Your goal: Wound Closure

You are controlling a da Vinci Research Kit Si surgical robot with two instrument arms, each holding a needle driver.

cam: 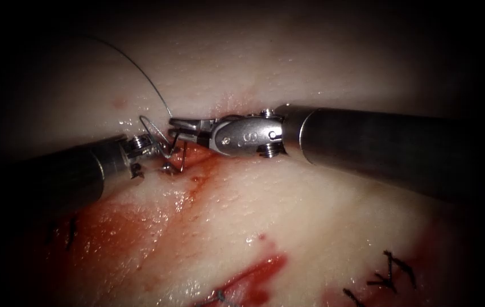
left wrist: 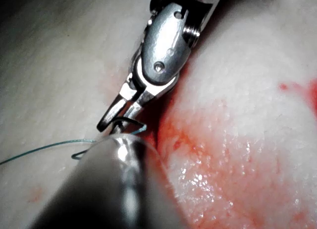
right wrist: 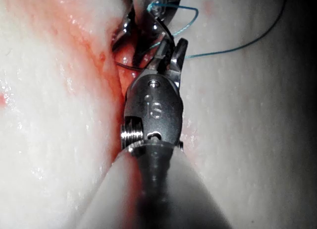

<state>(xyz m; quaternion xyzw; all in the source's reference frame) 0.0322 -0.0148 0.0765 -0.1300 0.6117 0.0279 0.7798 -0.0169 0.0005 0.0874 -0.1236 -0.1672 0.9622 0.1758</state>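
Observation:
On the tissue point(cam: 322, 216), both tools meet at the upper end of the cut point(cam: 197, 181). My left tool point(cam: 160, 146) comes in from the left and is open near the curved needle point(cam: 182, 159), whose thin arc dips into the cut. My right tool point(cam: 177, 129) reaches in from the right, open, with its jaws on either side of the needle near the left tool's tip. The right wrist view shows those parted jaws point(right wrist: 169, 50) by the dark needle point(right wrist: 131, 66). Blue-green thread point(cam: 140, 68) arcs from the far left down to the tools and forms a small loop point(right wrist: 185, 13).
Red fluid point(cam: 253, 278) pools in the lower cut and smears the tissue on the left. Dark finished stitches point(cam: 393, 273) lie at the lower right, and another point(cam: 71, 227) at the lower left. The right tool's shaft point(cam: 378, 142) crosses the right half.

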